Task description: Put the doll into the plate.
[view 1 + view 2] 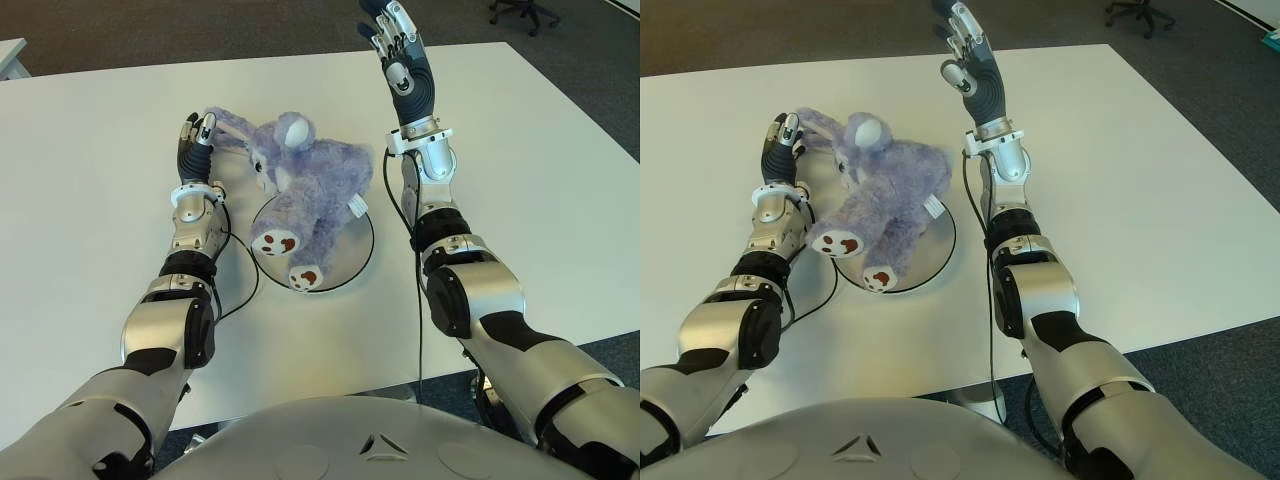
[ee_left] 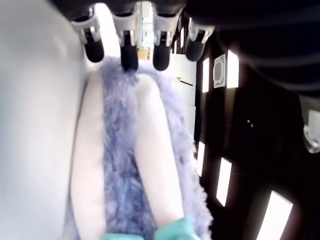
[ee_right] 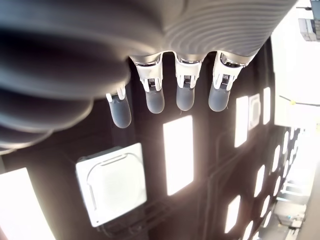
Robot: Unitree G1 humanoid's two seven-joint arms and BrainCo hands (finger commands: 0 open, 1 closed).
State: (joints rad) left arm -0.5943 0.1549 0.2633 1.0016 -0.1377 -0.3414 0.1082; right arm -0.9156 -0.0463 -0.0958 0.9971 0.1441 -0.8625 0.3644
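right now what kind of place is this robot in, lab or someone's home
Probably an office or lab, not a home: a large plain white table, grey carpet floor and a wheeled office chair base behind. The right wrist view shows ceiling light panels.

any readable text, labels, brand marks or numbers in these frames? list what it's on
None readable.
Doll: a small white tag at its side, any print too small to read.
Plate: no markings visible.
Left hand and right hand: no legible labels on hands or arms.
Robot torso: a small triangular emblem, no letters.
Table: bare white, no text.
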